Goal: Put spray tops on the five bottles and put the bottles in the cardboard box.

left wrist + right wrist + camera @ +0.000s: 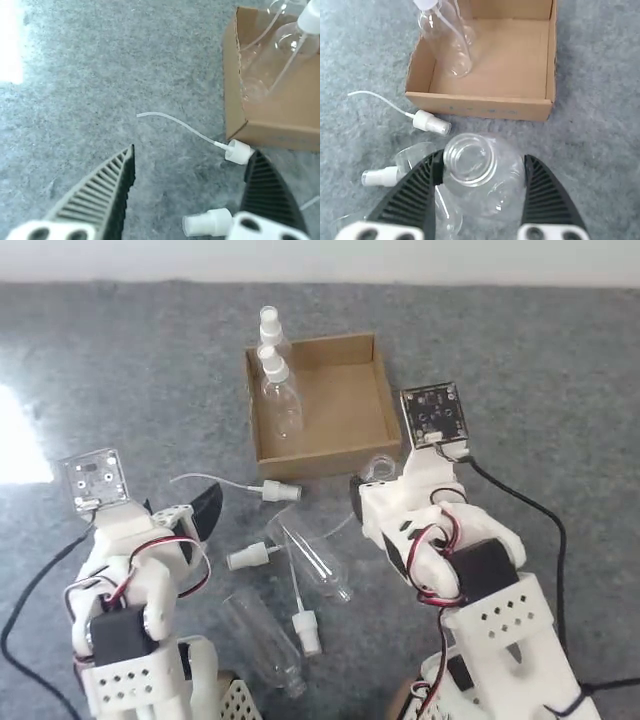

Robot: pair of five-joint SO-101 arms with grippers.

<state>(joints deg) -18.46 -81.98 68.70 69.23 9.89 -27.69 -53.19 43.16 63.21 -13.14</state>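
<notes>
Just below the cardboard box [330, 462] at mid-frame, your right end effector [483, 159] is pinching an uncapped bottle [482, 182] neck-up, I'd guess so a top can go in, while your left end effector [193, 151] hangs spread wide over a loose spray top [237, 151] by the box's corner.

- Grey speckled tabletop [540, 350].
- Cardboard box [322, 462] mid-table, twd far edge.
- Tubed spray top [276, 490] lying just in front of box.
- Second spray top [250, 558], third spray top [307, 626] nearer arms.
- Clear bottle [318, 562] & another bottle [265, 640] on sides, near those tops.
</notes>
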